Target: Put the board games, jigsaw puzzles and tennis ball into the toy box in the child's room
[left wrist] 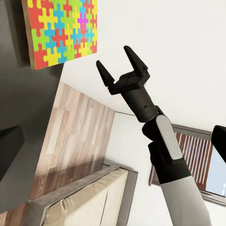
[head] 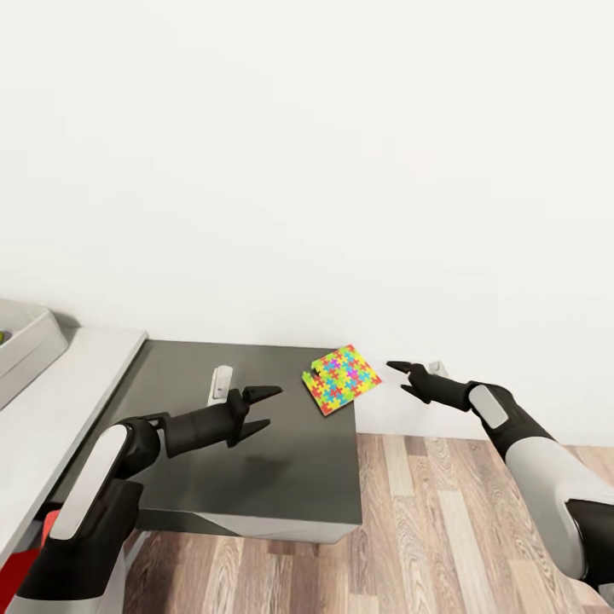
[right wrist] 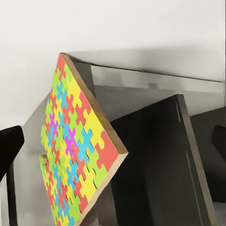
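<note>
Head view. Jigsaw puzzle (head: 341, 379): one bright square at the far right corner of the dark lower section of the table (head: 256, 460), one corner jutting past the edge. Toy box (head: 26, 345): grey tray at far left on the pale desk top. Left gripper (head: 262, 408): over the dark surface, left of the puzzle and apart from it, jaws parted moderately, holding nothing. Right gripper (head: 402, 379): just right of the puzzle, off the table edge over the wooden floor (head: 477, 529), jaws parted, empty, touching nothing.

Left wrist view. Puzzle (left wrist: 61, 30) lies flat on the dark top; right gripper (left wrist: 122, 66) stands beyond it, fingers spread in a clear V.

Right wrist view. Puzzle lies directly ahead between the dark fingertips (right wrist: 9, 146).

Handling note. You likely want the overhanging corner: bring your right jaws level with the thin edge, straddle it, and close without shoving the puzzle along the table.
</note>
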You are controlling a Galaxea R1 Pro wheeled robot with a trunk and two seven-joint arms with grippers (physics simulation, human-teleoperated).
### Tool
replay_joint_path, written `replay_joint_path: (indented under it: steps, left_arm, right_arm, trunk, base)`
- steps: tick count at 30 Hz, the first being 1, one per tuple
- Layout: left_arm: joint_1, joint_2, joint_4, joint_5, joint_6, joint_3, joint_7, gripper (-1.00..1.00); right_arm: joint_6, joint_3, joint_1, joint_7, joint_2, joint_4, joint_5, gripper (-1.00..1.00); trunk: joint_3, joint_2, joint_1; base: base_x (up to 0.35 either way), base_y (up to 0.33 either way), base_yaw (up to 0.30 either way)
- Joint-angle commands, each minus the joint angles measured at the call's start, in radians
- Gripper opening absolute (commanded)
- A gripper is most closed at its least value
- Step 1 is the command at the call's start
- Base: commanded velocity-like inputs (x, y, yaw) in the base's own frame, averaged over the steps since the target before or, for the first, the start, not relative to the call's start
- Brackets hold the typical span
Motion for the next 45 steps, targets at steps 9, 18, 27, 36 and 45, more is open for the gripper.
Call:
replay_joint_path:
  steps: [9,18,27,36,45]
  left_arm:
    - [-0.001,0.001,-0.001,0.011,-0.001,-0.001,0.010,1.00]
    - [-0.223,-0.012,0.027,0.071,-0.069,0.010,0.292,1.00]
    - [-0.368,-0.085,0.083,0.197,-0.096,0.010,0.558,1.00]
    - [-0.380,-0.094,0.075,0.197,-0.117,0.002,0.576,1.00]
    - [-0.381,-0.093,0.073,0.195,-0.124,0.000,0.582,1.00]
  right_arm:
    - [0.013,-0.063,0.000,-0.054,0.003,0.005,-0.001,1.00]
    - [0.013,-0.089,0.000,-0.061,0.007,0.042,-0.001,1.00]
    - [0.014,-0.091,0.000,-0.060,0.003,0.044,-0.002,1.00]
    - [0.015,-0.091,0.000,-0.058,0.001,0.044,-0.002,1.00]
    - [0.021,-0.083,0.002,0.027,0.000,0.035,0.001,1.00]
  trunk:
    - [-0.029,-0.064,0.035]
    - [-0.057,-0.127,0.069]
    - [-0.086,-0.190,0.104]
    - [-0.102,-0.232,0.127]
    - [-0.099,-0.232,0.127]
  base:
    - [0.000,0.000,0.000]
    - [0.000,0.000,0.000]
    - [0.000,0.000,0.000]
    - [0.000,0.000,0.065]
    - [0.000,0.000,0.059]
